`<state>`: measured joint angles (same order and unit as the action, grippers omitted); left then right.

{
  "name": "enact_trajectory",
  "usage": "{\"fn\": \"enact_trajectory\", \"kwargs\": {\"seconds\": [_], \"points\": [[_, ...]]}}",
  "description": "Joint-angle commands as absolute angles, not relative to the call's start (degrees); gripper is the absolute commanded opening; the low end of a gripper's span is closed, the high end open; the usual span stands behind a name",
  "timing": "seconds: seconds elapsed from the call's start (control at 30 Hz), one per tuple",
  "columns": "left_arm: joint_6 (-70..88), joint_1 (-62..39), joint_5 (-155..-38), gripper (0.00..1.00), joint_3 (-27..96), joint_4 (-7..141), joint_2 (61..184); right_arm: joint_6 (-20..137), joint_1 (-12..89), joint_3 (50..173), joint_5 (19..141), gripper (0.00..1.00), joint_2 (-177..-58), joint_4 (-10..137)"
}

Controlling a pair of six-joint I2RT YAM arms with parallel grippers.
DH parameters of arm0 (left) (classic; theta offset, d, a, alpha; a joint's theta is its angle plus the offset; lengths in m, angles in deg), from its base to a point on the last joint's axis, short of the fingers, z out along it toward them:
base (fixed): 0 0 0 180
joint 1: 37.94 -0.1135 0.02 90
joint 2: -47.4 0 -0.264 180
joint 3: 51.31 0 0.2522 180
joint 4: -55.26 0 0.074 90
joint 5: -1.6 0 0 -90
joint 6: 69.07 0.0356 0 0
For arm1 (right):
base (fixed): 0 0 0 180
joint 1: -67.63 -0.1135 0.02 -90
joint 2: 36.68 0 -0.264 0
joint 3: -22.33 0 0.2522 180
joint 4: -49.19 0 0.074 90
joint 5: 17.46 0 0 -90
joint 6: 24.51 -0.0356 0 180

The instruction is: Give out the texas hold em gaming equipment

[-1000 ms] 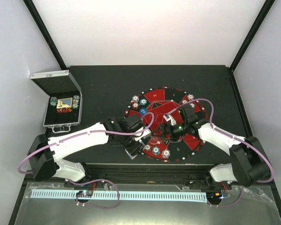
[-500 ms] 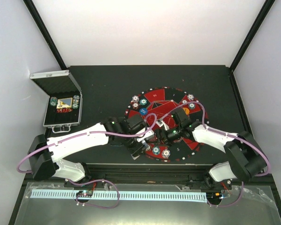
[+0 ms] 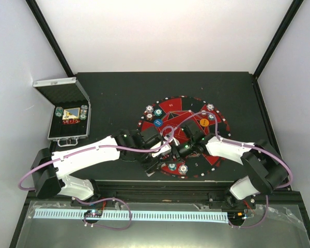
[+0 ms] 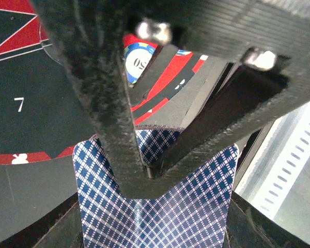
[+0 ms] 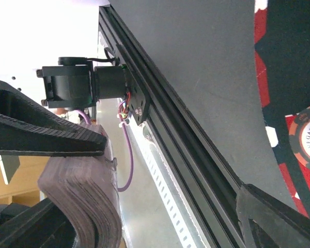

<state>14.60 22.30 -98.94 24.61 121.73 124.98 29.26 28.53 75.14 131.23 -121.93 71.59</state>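
Note:
My left gripper (image 3: 154, 161) is at the mat's near-left rim. In the left wrist view it (image 4: 150, 173) is shut on a blue-checked deck of cards over the mat's edge, with a blue-and-white chip (image 4: 136, 58) beyond. My right gripper (image 3: 180, 150) is close beside it. In the right wrist view it (image 5: 57, 181) is open beside the left gripper's thick deck of cards (image 5: 85, 196) seen edge-on. Chip stacks sit at the near rim (image 3: 172, 166), far left (image 3: 150, 109) and far right (image 3: 210, 107). An orange button disc (image 3: 204, 122) and a blue one (image 3: 158, 123) lie on the mat.
The round red-and-black mat (image 3: 171, 106) lies mid-table. An open silver case (image 3: 68, 118) with chips stands at the left. The metal rail at the table's near edge (image 5: 196, 170) runs by the arms' bases. A red chip (image 5: 309, 139) shows at the right wrist view's edge.
My right gripper has moved left and nearer, up to the left gripper, uncovering the orange disc. The left gripper has shifted only slightly.

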Motion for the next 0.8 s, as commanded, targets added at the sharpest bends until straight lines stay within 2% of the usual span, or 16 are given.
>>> {"fn": "enact_trajectory", "kwargs": {"seconds": [0.0,0.27,0.77], "points": [[15.6,22.9,-99.0,0.59,27.8,121.2,123.6,32.0,27.9,77.1,131.2,0.79,-122.7,72.7],[15.7,22.9,-98.4,0.58,27.6,122.2,123.2,35.0,28.1,78.4,129.1,0.65,-123.2,76.5],[15.8,22.9,-97.8,0.58,26.6,123.1,122.1,37.7,29.7,78.8,128.6,0.56,-121.9,79.7]]}}
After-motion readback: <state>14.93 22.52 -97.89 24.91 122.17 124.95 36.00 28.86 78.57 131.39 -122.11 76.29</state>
